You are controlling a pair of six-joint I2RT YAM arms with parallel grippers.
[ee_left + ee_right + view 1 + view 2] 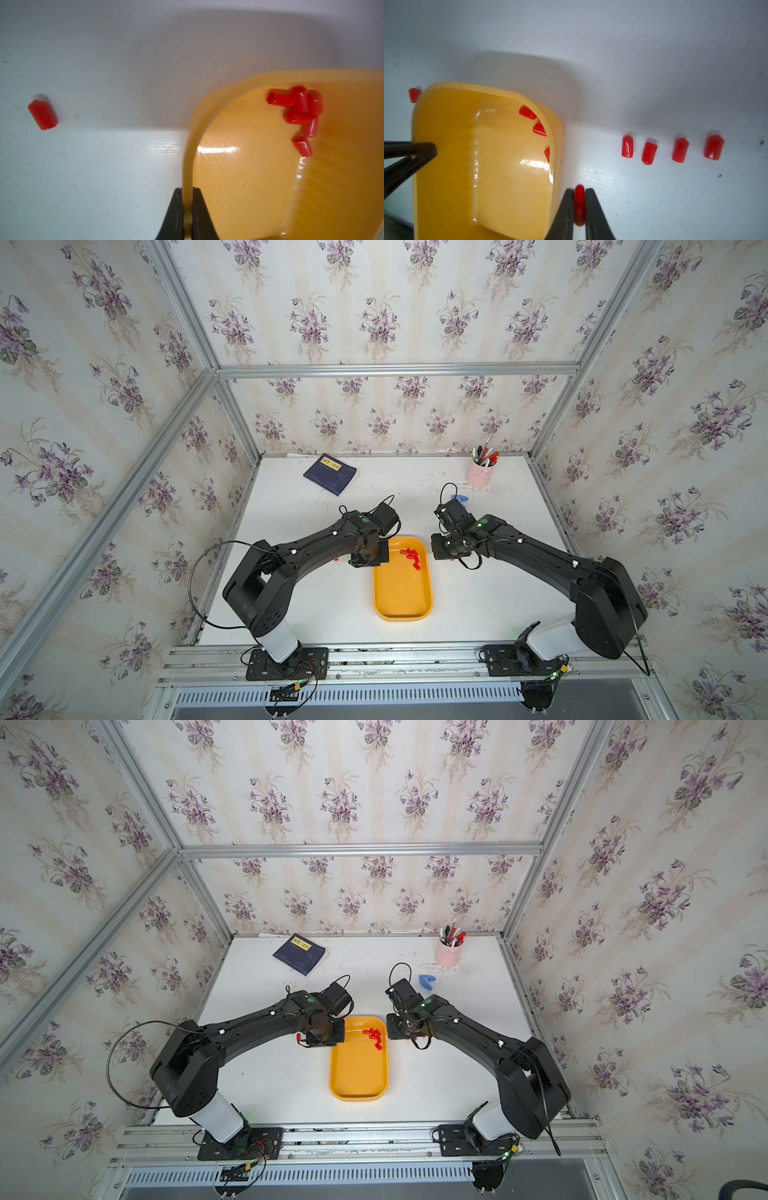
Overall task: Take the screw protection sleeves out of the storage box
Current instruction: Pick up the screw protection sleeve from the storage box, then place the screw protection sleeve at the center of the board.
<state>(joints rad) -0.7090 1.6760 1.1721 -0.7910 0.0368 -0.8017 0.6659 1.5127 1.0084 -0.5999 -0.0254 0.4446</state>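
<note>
**Clamping the rim, pinching a sleeve**

Our left fingers (176, 209) clamp the rim of the box (188, 158), its long axis running toward the back wall. Our right fingers (564, 209) pinch one sleeve (579, 199) lengthwise beside it. More sleeves (299, 108) huddle at its far end, pointing every way; four sleeves (649, 152) lie parallel on the counter (654, 83). Both top views hide the grips.

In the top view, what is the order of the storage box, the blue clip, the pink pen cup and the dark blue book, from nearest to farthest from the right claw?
From the right claw:
1. storage box, just beside it.
2. blue clip, farther back.
3. pink pen cup, back right.
4. dark blue book, back left.
</note>
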